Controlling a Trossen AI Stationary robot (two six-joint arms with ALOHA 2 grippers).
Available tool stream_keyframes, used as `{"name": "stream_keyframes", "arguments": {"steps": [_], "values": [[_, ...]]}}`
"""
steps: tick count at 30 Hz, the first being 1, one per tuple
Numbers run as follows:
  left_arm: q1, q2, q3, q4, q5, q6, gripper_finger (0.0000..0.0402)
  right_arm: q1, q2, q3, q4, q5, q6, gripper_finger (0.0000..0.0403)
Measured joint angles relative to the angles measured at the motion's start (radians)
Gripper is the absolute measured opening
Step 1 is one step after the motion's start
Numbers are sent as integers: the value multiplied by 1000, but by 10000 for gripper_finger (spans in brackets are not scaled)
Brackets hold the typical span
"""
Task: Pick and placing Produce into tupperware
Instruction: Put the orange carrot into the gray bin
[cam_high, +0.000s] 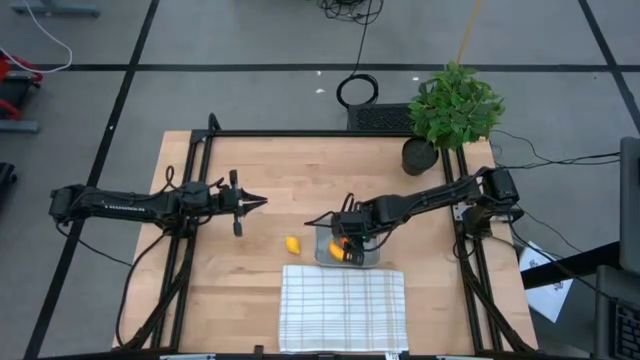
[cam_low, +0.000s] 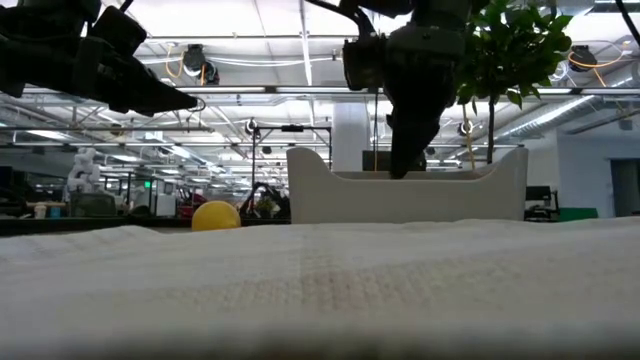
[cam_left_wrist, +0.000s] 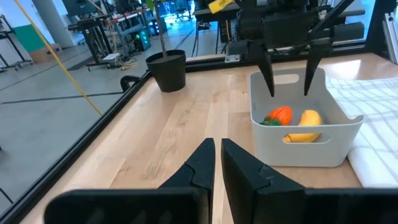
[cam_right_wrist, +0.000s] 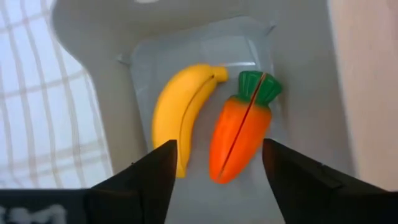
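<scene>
Even, bright overhead light on my pale wooden bench; shadows soft and short. Low view: white grid-patterned cloth blurred in foreground, ceiling strip lamps glaring, my arms near-silhouettes. Right wrist cam: my dark fingers out of focus; glossy sheen on curved yellow banana.

We see a worktop of pale wood, its grain plain and its finish matt. The tupperware looks like smooth grey plastic with a dull sheen. The banana and carrot look like glossy moulded plastic. The cloth is woven white fabric, checked and soft. Both end effectors' fingers look matt black
</scene>
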Motion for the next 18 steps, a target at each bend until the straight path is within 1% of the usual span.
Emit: {"name": "stream_keyframes", "arguments": {"steps": [5,12,18], "values": [[0,0,0,0,0,0,33,2,1,-43,44,2,87,236],[0,0,0,0,0,0,33,-2,1,-118,120,6,129,221],[0,0,0,0,0,0,33,-2,1,-164,196,21,144,217]]}}
